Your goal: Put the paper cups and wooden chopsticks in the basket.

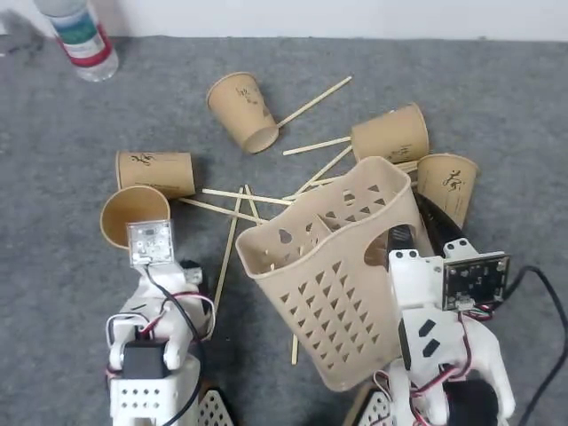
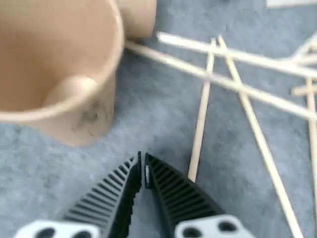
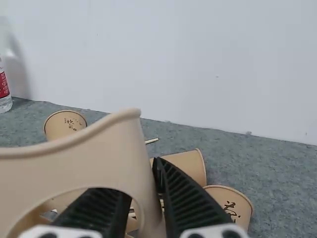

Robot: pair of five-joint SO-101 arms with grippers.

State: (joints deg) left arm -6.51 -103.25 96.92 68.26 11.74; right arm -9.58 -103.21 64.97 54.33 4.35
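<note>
- High view: basket (image 1: 342, 306) right of centre, upright on the grey mat (image 1: 497, 98), open rim toward the upper part of the frame, base near the lower edge.
- Right wrist view: right gripper (image 3: 143, 176) clenched on the basket's side wall at the handle hole, one black finger on each face of the wall.
- Left wrist view: left gripper (image 2: 142, 161) clenched on nothing, ribbed tips pressed together just over the mat.
- Open-mouthed cup (image 1: 133, 215) at the left of the high view, mouth up toward the camera, just ahead of the left arm's camera block; same cup large in the upper left of the left wrist view, near the closed tips but apart from them.
- Second cup (image 1: 155, 171) on its side just above the open-mouthed cup.
- Third cup (image 1: 242, 111) on its side at upper centre, mouth toward the upper left.
- Two more paper cups (image 1: 390, 133) on their sides at the upper right, just beside the basket rim; all five outside the basket.
- Chopsticks (image 1: 246, 196) scattered on the mat between the cups and the basket, several crossing left of the rim.
- One chopstick end (image 1: 294, 349) poking out by the basket's lower side.
- Bottle (image 1: 80, 35) in the upper left corner, well apart from the rest.
</note>
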